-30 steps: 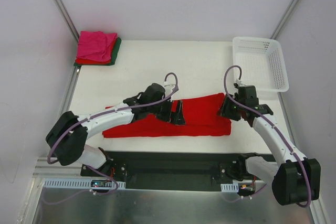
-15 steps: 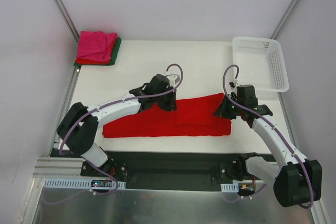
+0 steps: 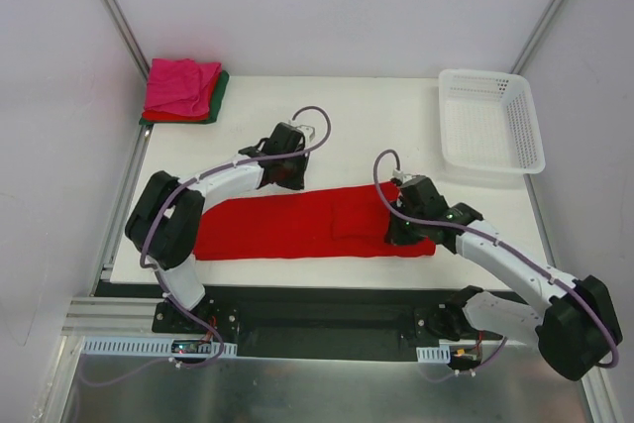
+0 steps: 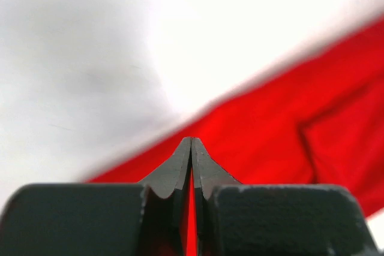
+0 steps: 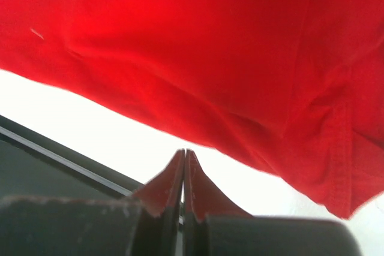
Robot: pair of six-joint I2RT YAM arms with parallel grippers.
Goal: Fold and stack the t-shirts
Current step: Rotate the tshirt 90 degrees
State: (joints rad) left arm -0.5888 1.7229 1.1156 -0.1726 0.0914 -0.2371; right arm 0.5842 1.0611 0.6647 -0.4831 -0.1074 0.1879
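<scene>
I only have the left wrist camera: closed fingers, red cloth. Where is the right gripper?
Observer: The right gripper is at the right end of the same long bright red cloth t-shirt.
Operator: Any folded shirts done?
Observer: A folded magenta pink t-shirt tops a pile at the table's far left corner.
Operator: And the basket?
Observer: The white plastic lattice basket stands at the far right corner, apart from the red shirt.

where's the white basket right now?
Top view: the white basket sits at the table's far right corner, beyond the right end of the red t-shirt, not touching it.
</scene>
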